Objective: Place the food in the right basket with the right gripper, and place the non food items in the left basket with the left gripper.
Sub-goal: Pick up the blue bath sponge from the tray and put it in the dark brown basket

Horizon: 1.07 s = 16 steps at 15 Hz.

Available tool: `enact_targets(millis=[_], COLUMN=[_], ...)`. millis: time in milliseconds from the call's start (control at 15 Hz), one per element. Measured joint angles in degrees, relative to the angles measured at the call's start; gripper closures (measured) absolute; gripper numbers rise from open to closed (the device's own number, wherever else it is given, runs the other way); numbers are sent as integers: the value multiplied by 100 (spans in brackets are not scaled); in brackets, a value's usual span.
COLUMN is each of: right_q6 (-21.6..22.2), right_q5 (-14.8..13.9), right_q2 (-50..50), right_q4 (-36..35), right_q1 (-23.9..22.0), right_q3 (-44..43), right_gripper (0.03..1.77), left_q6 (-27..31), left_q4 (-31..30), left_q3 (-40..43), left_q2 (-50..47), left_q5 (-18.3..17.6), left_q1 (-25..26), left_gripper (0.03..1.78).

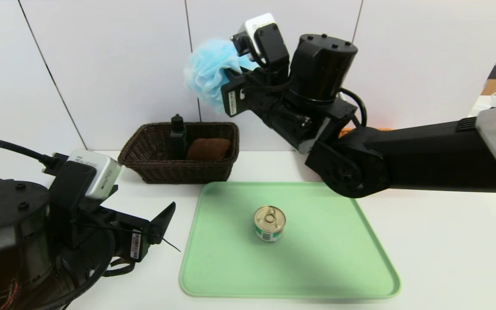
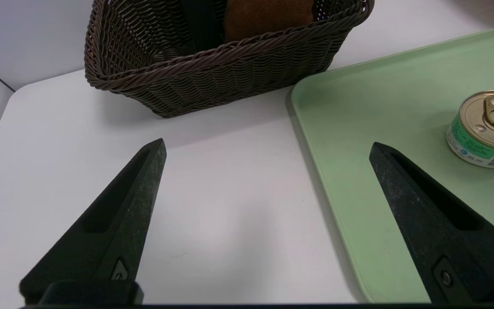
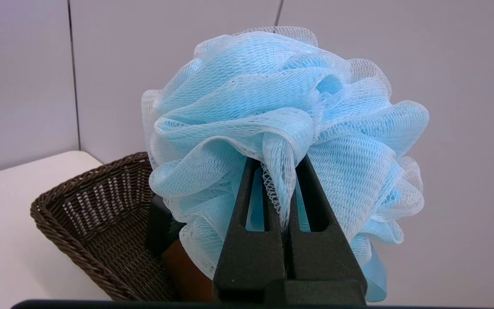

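Observation:
My right gripper (image 1: pixel 230 74) is raised high at the back and is shut on the fluffy light blue mesh pouf (image 1: pixel 207 77), above and just right of the left basket (image 1: pixel 179 173). In the right wrist view the fingers (image 3: pixel 251 206) pinch a fold of the pouf (image 3: pixel 272 98). The dark brown left basket holds the black bottle (image 1: pixel 178 135) and the brown towel (image 1: pixel 208 149). The food, a small tin can (image 1: pixel 269 223) with a gold pull-ring lid, stands on the green tray (image 1: pixel 338 258). My left gripper (image 1: pixel 162 232) rests open and empty at the front left. My right arm hides the right basket.
The green tray (image 2: pixel 380 86) lies at the middle of the white table, its left edge under my left gripper (image 2: pixel 267 146). The can (image 2: pixel 485 128) is to that gripper's right and the left basket (image 2: pixel 212 73) is ahead of it. White wall panels stand close behind.

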Motion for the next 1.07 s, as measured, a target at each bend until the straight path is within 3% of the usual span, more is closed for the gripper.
enact_targets(millis=[600,1067], right_q6=[22,20], right_q5=[-243,-262], right_q2=[1213,1604], right_q4=[750,1050], right_q1=[265,238], right_q3=[-1860,-2068], right_gripper=[171,171], left_q6=[-17,-28], left_q4=[0,1], left_q3=[29,63], left_q2=[-9,-2], left_q5=[4,0], left_q1=[0,0], left_gripper=[12,12])
